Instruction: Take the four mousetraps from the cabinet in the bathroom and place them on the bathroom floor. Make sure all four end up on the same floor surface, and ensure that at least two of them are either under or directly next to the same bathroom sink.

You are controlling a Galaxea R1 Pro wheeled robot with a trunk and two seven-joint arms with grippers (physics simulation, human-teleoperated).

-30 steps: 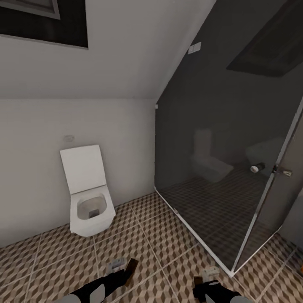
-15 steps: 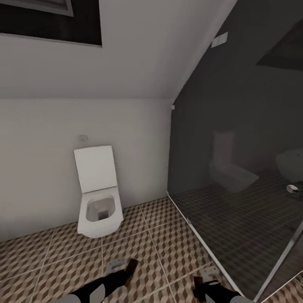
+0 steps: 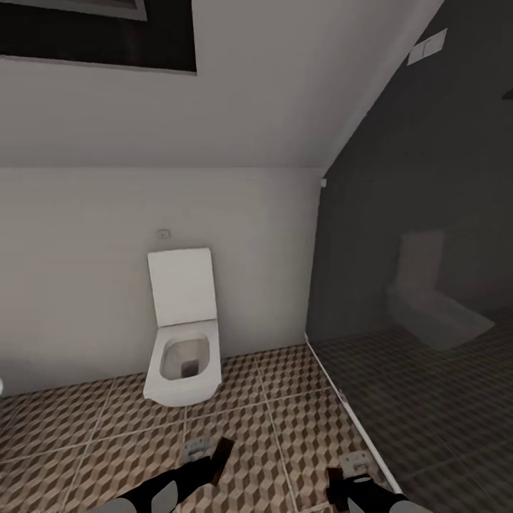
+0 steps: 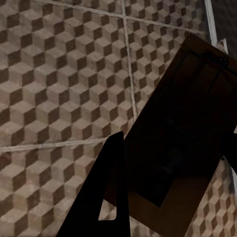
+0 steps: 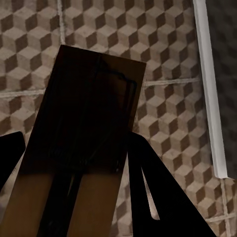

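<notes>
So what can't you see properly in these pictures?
- Left mousetrap: in the left wrist view its top side is dark, cut by the edge.
- Right mousetrap: its top side is dark in the right wrist view, partly behind the fingers.
- Both end effectors, left and right: head view cuts the arms at the bottom edge.
- Toilet: its reflection in the dark glass wall is blurry.

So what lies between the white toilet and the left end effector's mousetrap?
In the head view, only bare cube-patterned floor tiles lie between the white wall-hung toilet and the brown wooden mousetrap held by the left end effector.
</notes>
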